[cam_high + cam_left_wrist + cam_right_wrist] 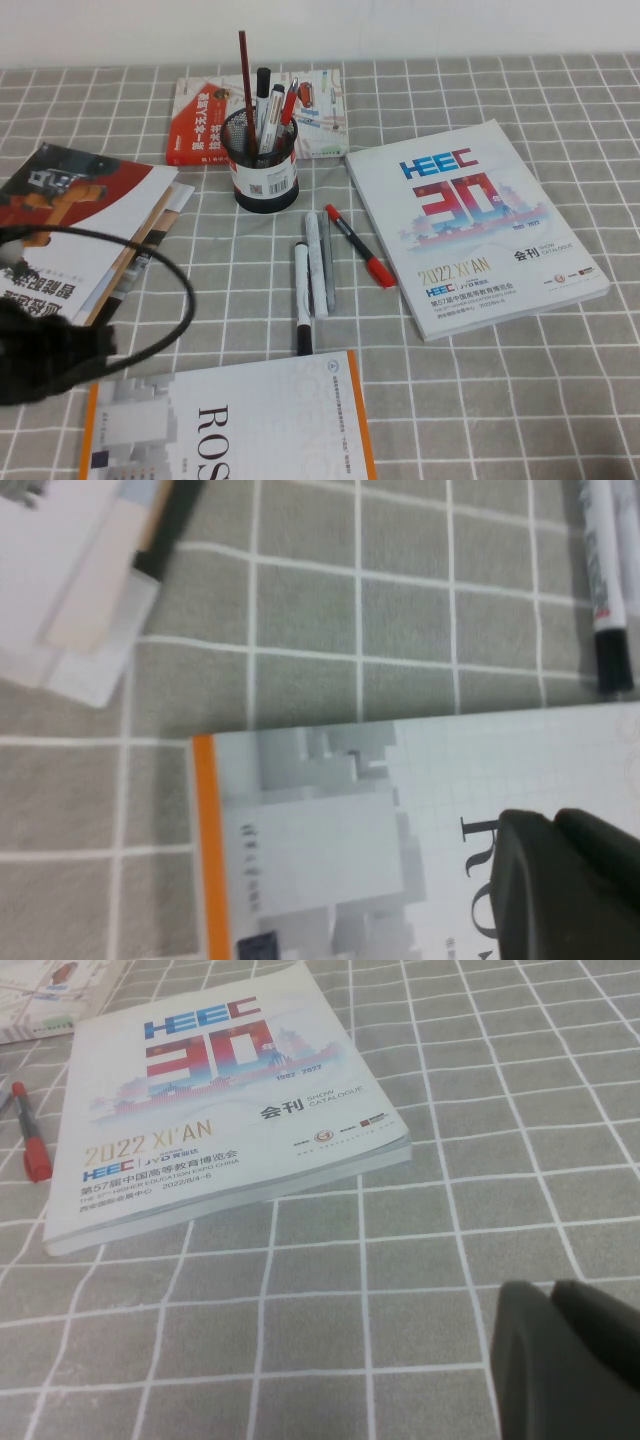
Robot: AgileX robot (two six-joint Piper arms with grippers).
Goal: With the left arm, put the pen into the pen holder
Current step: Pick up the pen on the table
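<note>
The pen [302, 297] lies flat on the counter [520, 390], ready to be picked up. The pen holder [263, 160] stands near. The left hand [570, 885] hangs over a book [240, 425]; the right hand [565, 1360] is parked. Neither is spread.

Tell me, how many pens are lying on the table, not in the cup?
4, all in front of the pen holder: the pen nearest, a white-and-grey marker beside it, a grey pen, and a red pen toward the catalogue.
</note>
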